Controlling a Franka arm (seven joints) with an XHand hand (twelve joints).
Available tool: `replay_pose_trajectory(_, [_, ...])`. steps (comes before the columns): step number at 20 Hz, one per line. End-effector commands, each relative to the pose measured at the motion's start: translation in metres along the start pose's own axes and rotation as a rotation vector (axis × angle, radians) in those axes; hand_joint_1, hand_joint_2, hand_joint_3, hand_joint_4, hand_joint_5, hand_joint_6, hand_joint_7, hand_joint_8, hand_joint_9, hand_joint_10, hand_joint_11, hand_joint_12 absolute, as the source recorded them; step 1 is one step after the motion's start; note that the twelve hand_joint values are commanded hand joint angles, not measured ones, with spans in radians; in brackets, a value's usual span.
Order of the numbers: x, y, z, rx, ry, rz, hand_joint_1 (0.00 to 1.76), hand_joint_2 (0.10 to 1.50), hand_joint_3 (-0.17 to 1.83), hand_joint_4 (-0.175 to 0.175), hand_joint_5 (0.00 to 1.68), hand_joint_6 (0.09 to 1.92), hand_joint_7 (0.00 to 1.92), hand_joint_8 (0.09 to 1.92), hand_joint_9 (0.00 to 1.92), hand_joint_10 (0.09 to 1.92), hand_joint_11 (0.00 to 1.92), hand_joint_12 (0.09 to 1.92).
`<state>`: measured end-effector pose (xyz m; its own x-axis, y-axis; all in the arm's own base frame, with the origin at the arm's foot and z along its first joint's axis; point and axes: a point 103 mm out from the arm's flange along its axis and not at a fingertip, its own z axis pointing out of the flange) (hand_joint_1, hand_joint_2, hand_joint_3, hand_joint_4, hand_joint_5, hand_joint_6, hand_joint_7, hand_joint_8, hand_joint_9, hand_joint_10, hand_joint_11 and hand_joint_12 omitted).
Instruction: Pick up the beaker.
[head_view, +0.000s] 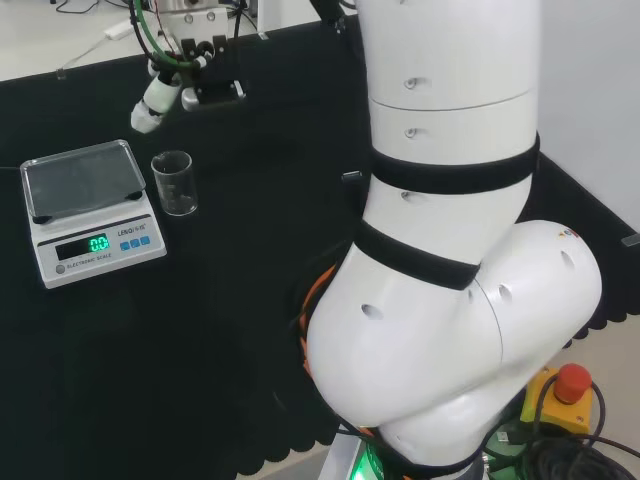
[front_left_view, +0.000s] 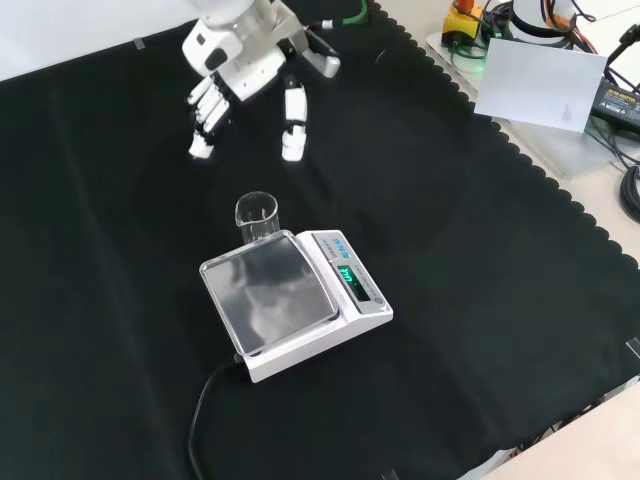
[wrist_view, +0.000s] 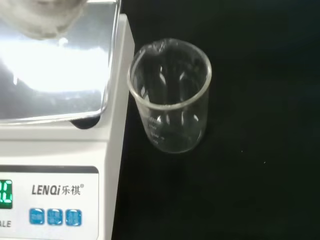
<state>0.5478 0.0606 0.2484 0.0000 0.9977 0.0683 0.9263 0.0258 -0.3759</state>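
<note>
A small clear glass beaker (head_view: 174, 183) stands upright on the black cloth, right beside the white scale. In the front view the beaker (front_left_view: 256, 216) sits just behind the scale's steel pan. The wrist view has the beaker (wrist_view: 170, 110) close up and it looks empty. The hand (front_left_view: 245, 70) hangs above the cloth beyond the beaker, apart from it, with its fingers (front_left_view: 205, 120) and thumb (front_left_view: 293, 125) straight and pointing down, nothing between them. In the head view the hand (head_view: 165, 90) is above and behind the beaker.
A white digital scale (head_view: 90, 210) with a steel pan and a lit green display stands left of the beaker in the head view; its cable (front_left_view: 205, 400) runs toward the front edge in the front view. The arm's white links (head_view: 450, 250) stand at the right.
</note>
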Motion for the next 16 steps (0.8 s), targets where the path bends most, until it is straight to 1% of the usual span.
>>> replay_pose_trajectory(1, [-0.001, 0.014, 0.018, 0.037, -0.046, -0.026, 0.73, 0.61, 0.19, 0.011, 0.22, 0.09, 0.16, 0.71, 0.25, 0.88, 0.04, 1.51])
replay_pose_trajectory(3, [0.001, 0.015, 0.024, 0.051, -0.076, -0.034, 0.72, 0.60, 0.19, 0.019, 0.18, 0.09, 0.12, 0.71, 0.20, 0.89, 0.01, 1.50])
replay_pose_trajectory(5, [0.003, 0.017, 0.028, 0.059, -0.114, -0.038, 0.70, 0.59, 0.18, 0.030, 0.12, 0.09, 0.06, 0.70, 0.13, 0.90, 0.00, 1.45])
replay_pose_trajectory(8, [0.004, 0.020, 0.036, 0.071, -0.128, -0.041, 0.68, 0.58, 0.16, 0.042, 0.02, 0.09, 0.01, 0.63, 0.05, 0.90, 0.00, 1.37])
replay_pose_trajectory(13, [0.011, 0.027, 0.051, 0.080, -0.171, -0.052, 0.70, 0.58, 0.13, 0.056, 0.00, 0.09, 0.00, 0.51, 0.01, 0.91, 0.00, 1.34])
replay_pose_trajectory(16, [0.012, 0.033, 0.058, 0.079, -0.179, -0.052, 0.74, 0.58, 0.13, 0.068, 0.00, 0.09, 0.00, 0.48, 0.01, 0.91, 0.00, 1.36])
